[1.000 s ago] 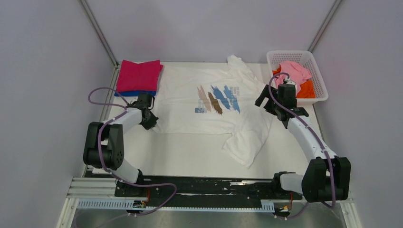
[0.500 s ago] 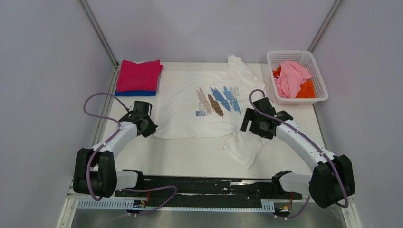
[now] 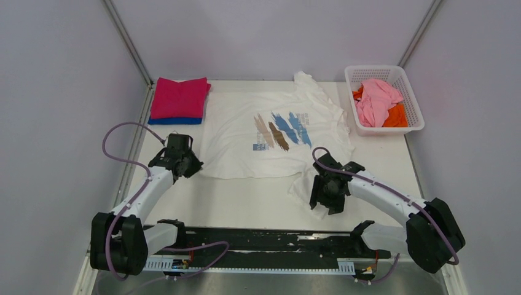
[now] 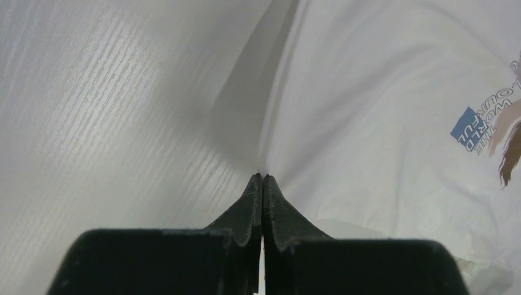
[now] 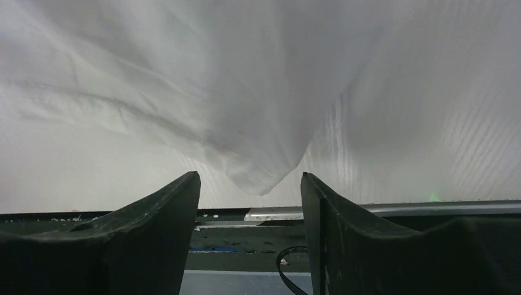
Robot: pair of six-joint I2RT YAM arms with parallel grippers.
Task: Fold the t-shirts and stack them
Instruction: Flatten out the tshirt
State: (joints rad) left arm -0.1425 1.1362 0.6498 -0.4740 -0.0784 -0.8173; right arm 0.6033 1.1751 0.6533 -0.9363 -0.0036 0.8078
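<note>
White tee (image 3: pixel 270 132) sits mid-table (image 3: pixel 246 203), print up and mostly flat. The 5 o'clock corner is a rumpled flap trailing toward the near edge, and a sleeve is bunched at 12 o'clock.

Left gripper (image 3: pixel 194 167) is at the tee's 8 o'clock corner. Wrist view shows the jaws pressed together, with the cloth edge drawn up into the tips and a shadow under it. Looks like a pinch on the hem, but a very thin bite.

Right gripper (image 5: pixel 250 178) is over the 5 o'clock flap, pointing toward the near rail. Its jaws are spread with the flap's tip hanging between them, and nothing is clamped.

Magenta tee (image 3: pixel 180 97) is folded on top of the blue tee (image 3: pixel 175 120) at 10 o'clock. Pink tee (image 3: pixel 375 98) and orange tee (image 3: pixel 398 115) are loose in the basket (image 3: pixel 413 92) at 2 o'clock.

Risks as I see them:
- The right jaws only have the tip of the flap between them. If they close there, the cloth probably slips out on the first pull.
- The flap looks doubled over. Grabbing both layers would carry a twist into the fold.
- The left bite is shallow, so any tension from the right side could strip the hem out.
- The two grips aren't on matching corners, so lifting together likely skews the tee and drags the print off-centre.
- The right gripper is working close to the near edge, so the flap could slide off the table toward the rail.
</note>
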